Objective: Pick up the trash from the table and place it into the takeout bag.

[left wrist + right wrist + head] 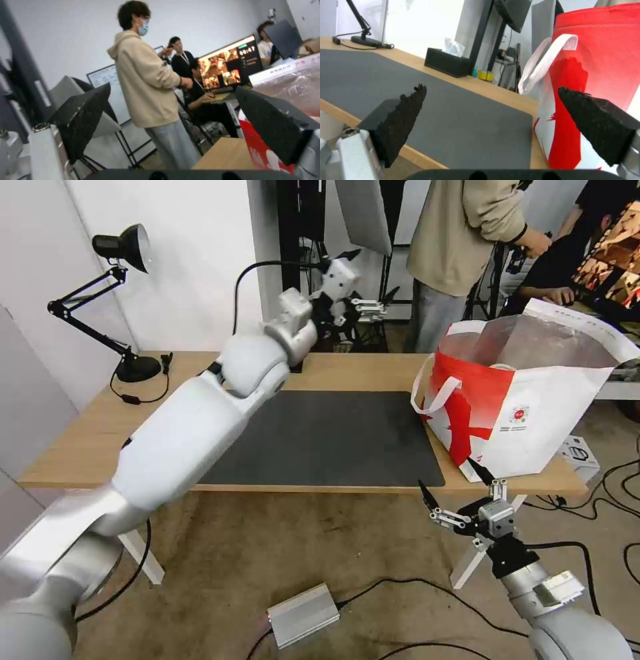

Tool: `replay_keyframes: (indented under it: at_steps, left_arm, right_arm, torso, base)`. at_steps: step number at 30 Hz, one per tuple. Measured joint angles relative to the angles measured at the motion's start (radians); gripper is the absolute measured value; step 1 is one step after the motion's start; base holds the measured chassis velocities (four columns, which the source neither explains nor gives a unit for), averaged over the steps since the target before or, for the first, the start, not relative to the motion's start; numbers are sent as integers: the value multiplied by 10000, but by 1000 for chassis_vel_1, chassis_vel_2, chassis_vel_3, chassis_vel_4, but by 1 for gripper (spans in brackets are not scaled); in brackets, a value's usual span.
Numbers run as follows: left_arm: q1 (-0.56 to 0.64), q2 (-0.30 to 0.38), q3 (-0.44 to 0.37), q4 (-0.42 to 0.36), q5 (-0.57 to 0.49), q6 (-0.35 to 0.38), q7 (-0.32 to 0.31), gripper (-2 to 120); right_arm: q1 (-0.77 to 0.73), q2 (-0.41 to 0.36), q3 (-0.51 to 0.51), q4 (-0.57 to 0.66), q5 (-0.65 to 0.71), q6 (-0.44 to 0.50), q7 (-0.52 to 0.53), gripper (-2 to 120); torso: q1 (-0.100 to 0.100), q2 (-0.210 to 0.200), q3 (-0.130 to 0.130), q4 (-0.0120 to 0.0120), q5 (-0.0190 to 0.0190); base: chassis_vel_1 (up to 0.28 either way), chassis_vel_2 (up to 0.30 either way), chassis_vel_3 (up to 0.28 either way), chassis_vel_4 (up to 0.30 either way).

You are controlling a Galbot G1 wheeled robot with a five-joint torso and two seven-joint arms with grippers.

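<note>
— Left gripper [363, 307] is hovering past the far edge of the long light-wood table [80, 447], fingers spread wide, gripping nothing.

— Right gripper [460, 490]?

— Hanging off the near edge, also gaping wide and empty, beside the large white-and-red foil-lined takeout bag [533, 420] sitting at the table's right end.

You're working in a robotics lab or office studio. The light-wood table [347, 373] with its dark grey mat [320, 437] stands on bare stained floor strewn with cables [413, 587]. At the far right, people sit at a large monitor [230, 67], and a whiteboard [105, 77] leans behind.
</note>
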Motion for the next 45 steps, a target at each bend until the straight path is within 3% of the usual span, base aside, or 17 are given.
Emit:
replay_keyframes:
  at_steps: [13,18,22,28,33,45]
  left_arm:
    - [2511,1455,-2703,-2244,-266,-30,98,100]
    - [4191,2004,-3886,-3231,-393,-149,68,100]
    - [5692,2071,-5059,-3933,-344,-166,53,100]
    - [8529,1650,-6940,-4966,174,-579,183,100]
    - [9944,952,-7736,-5309,623,-1028,364,100]
    - [11584,-268,-8386,-5681,1313,-1651,636,100]
  right_arm:
    - [-1,0,0,0,0,0,0,100]
    - [0,0,1,0,0,0,0,100]
    - [0,0,0,-1,0,0,0,100]
    - [0,0,0,0,0,0,0,100]
    - [0,0,1,0,0,0,0,100]
    - [0,0,1,0,0,0,0,100]
  torso:
    - [-1,-1,-1,-2,2]
    - [-1,0,-1,0,0]
    - [-1,0,-1,-1,3]
    - [-2,1,-2,3,0]
    - [-1,0,-1,-1,3]
    - [-1,1,0,1,2]
  base:
    - [0,0,0,0]
    - [0,0,0,0]
    - [0,0,0,0]
    - [0,0,0,0]
    - [0,0,0,0]
    - [0,0,0,0]
